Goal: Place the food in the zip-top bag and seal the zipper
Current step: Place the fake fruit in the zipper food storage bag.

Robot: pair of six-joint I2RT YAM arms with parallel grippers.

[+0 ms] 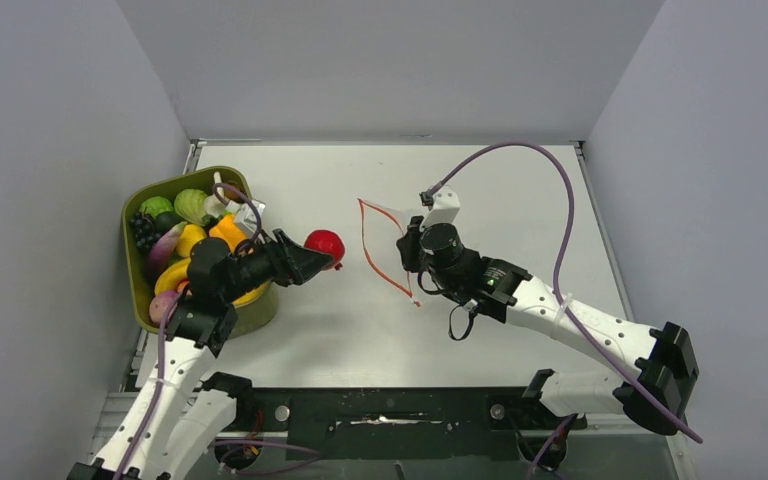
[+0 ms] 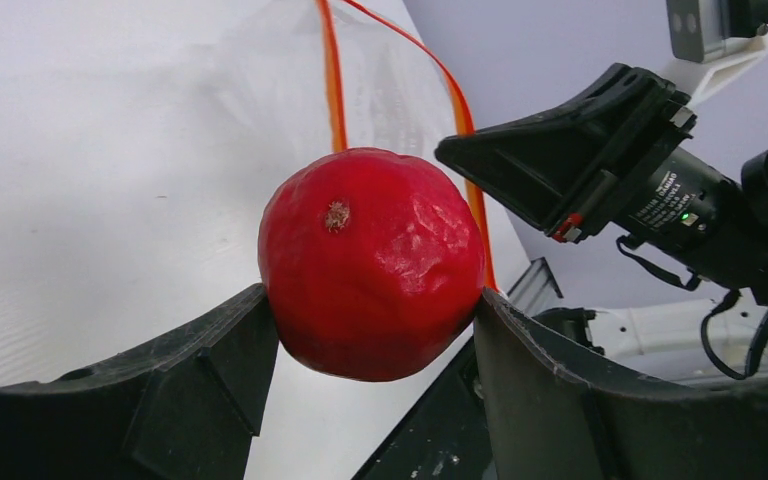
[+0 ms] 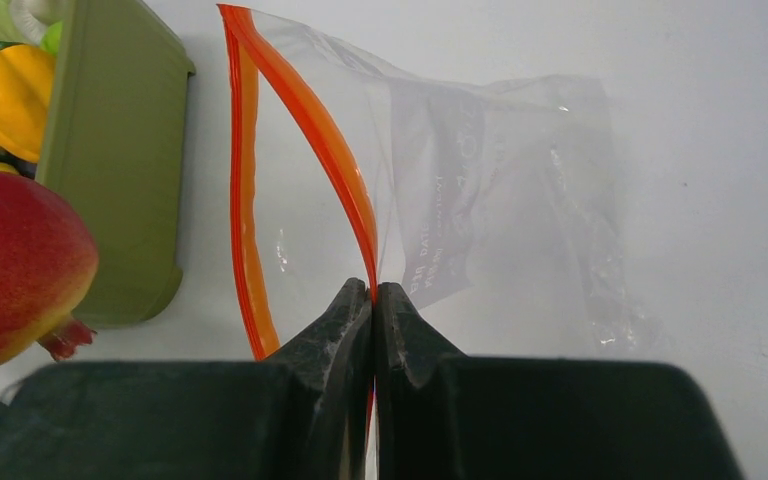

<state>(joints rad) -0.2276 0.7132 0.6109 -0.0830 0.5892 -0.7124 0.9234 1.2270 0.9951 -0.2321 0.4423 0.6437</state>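
One tray, one bag, one zipper, one red fruit, two hands.
Inside the tray: at least eight food pieces, too heaped for an exact count. Right of the tray: the red fruit, the bag, the left hand and the right hand.

The fruit in the black left tool is glossy red, the zip-top bag at its three o'clock is clear with an orange-red zipper, the tray olive green with yellow, green and purple food, the table white.
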